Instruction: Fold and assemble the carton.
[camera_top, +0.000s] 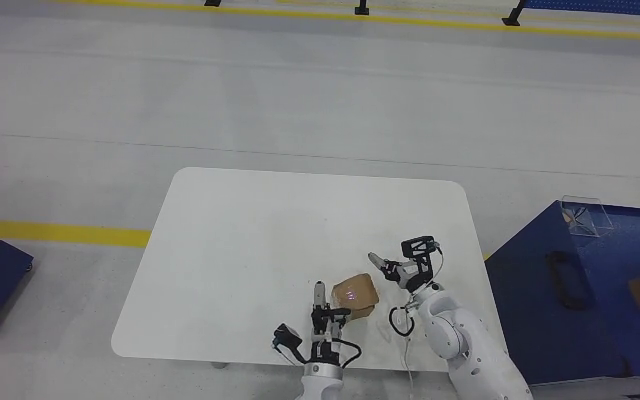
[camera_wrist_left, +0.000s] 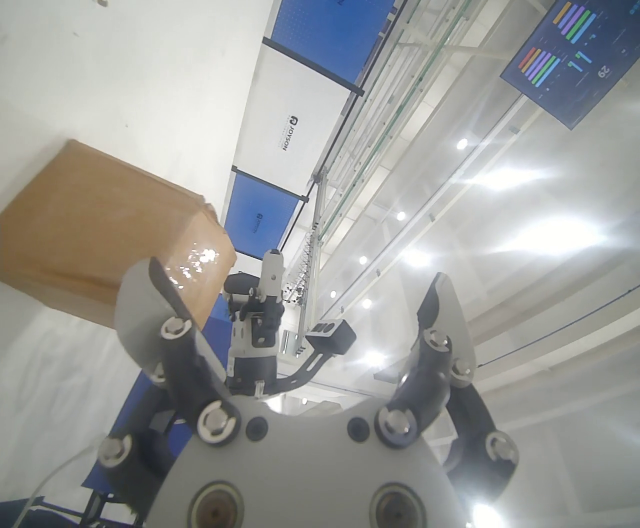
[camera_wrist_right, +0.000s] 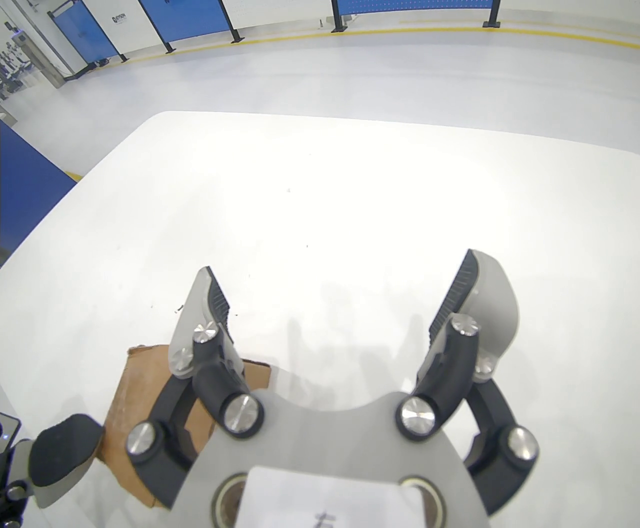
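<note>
A small brown carton (camera_top: 354, 295) stands folded up as a box near the front edge of the white table (camera_top: 260, 230). My left gripper (camera_top: 326, 304) is just beside it on the near side, tilted upward and open, with nothing between its fingers. In the left wrist view the carton (camera_wrist_left: 100, 235) sits next to one finger (camera_wrist_left: 150, 285) of the left gripper (camera_wrist_left: 295, 295). My right gripper (camera_top: 386, 265) hovers a little past the carton's far right corner, open and empty. In the right wrist view the right gripper (camera_wrist_right: 342, 285) partly covers the carton (camera_wrist_right: 130, 395).
The table's far and left parts (camera_wrist_right: 300, 200) are bare white surface. A blue cabinet (camera_top: 570, 300) stands off the table's right side. The table's front edge runs close in front of the carton.
</note>
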